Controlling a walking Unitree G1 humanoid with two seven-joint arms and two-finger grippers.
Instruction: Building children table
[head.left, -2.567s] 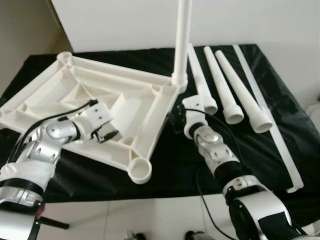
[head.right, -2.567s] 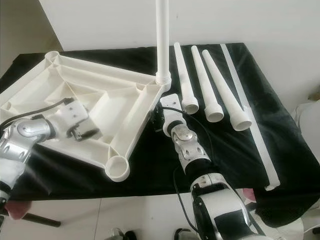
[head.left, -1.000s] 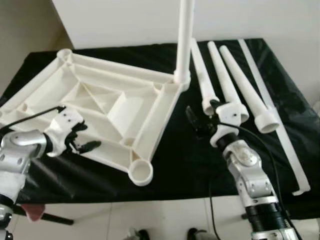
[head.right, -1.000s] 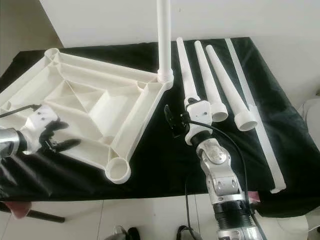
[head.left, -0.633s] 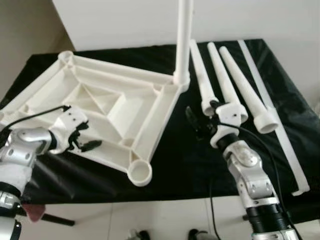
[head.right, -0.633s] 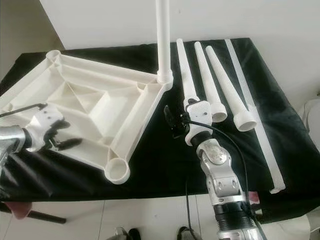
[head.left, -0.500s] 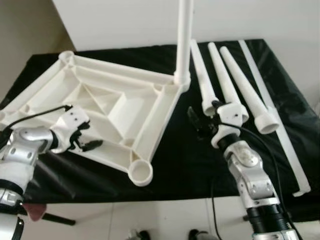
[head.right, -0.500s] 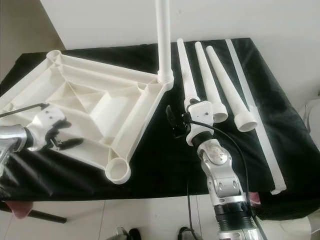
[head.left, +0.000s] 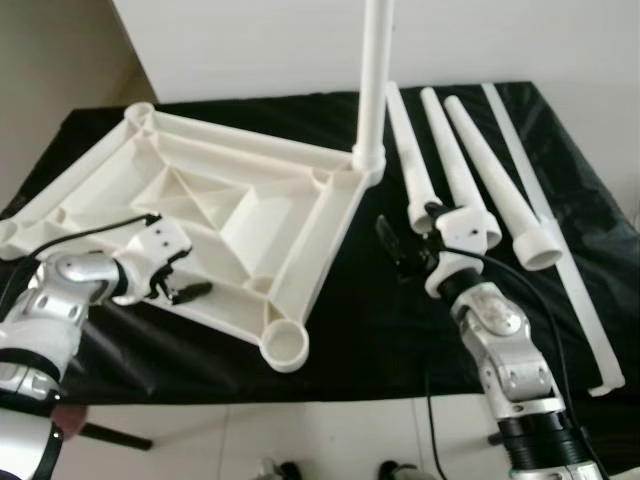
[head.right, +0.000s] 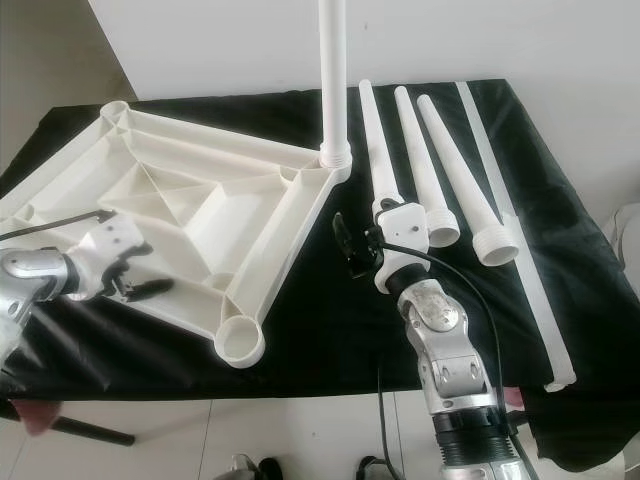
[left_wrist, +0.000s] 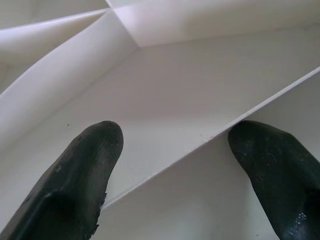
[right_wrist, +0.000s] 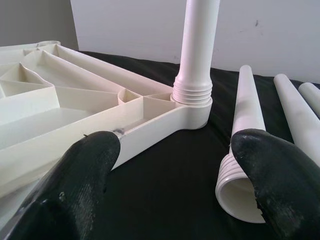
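between the spread right gripper fingers lies a loose leg, untouched.

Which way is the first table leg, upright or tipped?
Upright: the leg stands vertically, its threaded end seated in the tabletop's corner socket.

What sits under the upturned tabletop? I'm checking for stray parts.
The tabletop lies on a black cloth that spreads around it. Whatever is directly beneath is covered by the tabletop itself.
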